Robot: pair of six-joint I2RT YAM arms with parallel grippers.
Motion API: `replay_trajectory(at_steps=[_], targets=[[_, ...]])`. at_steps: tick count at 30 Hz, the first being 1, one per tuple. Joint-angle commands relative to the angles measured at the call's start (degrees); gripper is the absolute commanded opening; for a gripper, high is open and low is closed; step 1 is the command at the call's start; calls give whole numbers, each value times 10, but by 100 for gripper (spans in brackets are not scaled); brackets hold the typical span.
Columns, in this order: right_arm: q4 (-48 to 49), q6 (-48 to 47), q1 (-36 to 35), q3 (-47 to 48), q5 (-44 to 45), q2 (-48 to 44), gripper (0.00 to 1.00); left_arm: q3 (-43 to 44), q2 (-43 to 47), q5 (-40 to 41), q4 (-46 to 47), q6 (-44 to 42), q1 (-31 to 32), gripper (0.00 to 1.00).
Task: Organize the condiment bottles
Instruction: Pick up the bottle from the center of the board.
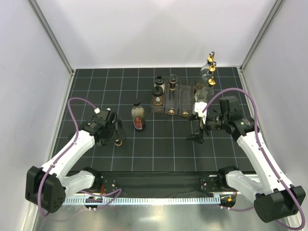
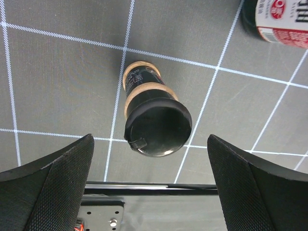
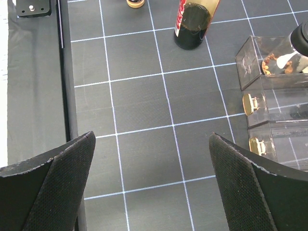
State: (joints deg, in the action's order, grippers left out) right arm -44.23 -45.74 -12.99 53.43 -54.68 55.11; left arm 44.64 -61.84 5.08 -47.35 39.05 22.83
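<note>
A short brown bottle (image 2: 155, 120) with a black cap stands upright on the gridded mat. My left gripper (image 2: 150, 139) is open just above it, and the cap lies between the fingertips without touching either. From above, this bottle (image 1: 118, 141) is at the left gripper (image 1: 114, 133). The red-labelled bottle (image 1: 138, 116) stands alone mid-mat. Two black-capped bottles (image 1: 158, 92) sit in the clear rack (image 1: 185, 102). Tall clear bottles with gold spouts (image 1: 210, 72) stand at the back right. My right gripper (image 3: 151, 135) is open over bare mat, in front of the rack (image 3: 269, 113).
The red-labelled bottle (image 2: 281, 19) stands close beyond the small one. A black rail (image 3: 65, 72) runs along the mat's near edge. White walls enclose the table on three sides. The right arm (image 1: 250, 139) reaches in beside the rack's front.
</note>
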Motion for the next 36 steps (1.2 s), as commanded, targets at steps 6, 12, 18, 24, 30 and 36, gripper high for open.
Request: replay_trajectory(at_steps=[6, 12, 18, 24, 30, 36], targets=[[3, -16, 2, 2, -15, -5, 100, 15, -34, 38, 23, 7, 15, 96], [1, -18, 1, 1, -14, -6, 100, 40, -72, 54, 38, -3, 16, 88], [0, -21, 1, 2, -13, -6, 100, 48, -92, 70, 41, -13, 16, 78], [-2, -23, 1, 1, -11, -4, 100, 43, -83, 76, 45, -24, 16, 44], [-2, -24, 1, 1, -11, -5, 100, 39, -67, 67, 57, -36, 17, 9], [-2, -24, 1, 1, -10, -4, 100, 49, -26, 66, 41, -61, 17, 0]])
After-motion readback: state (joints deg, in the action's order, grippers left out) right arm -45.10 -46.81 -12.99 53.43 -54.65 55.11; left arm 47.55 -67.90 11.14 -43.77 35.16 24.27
